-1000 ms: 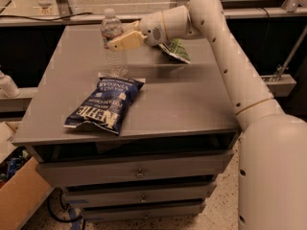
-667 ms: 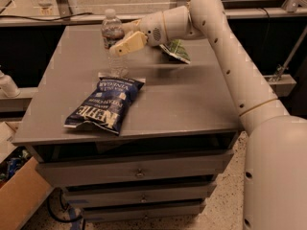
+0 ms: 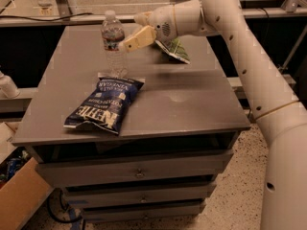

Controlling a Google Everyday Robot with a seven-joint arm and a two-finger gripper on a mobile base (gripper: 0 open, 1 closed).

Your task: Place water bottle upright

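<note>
My claw [image 3: 135, 30] hangs open above the back part of the surface [image 3: 192, 99], its two fingers [image 3: 139, 38] spread with nothing between them. Right off the fingertips stands the water bottle [image 3: 113, 44], upright on its base with the white cap on top and the label band about level with my lower finger. That finger's tip comes right up to the bottle's side; I cannot tell whether it touches. Behind the claw, under my wrist, a green packet [image 3: 176, 51] lies flat on the surface. Lower down from the claw, toward the front edge, lies a blue chip bag [image 3: 104, 104], its top edge just beside the bottle's base. Below the surface sit drawers [image 3: 139, 169], one under another. Farthest from the claw, down on the floor past the front corner, is a cardboard box [image 3: 21, 198].
</note>
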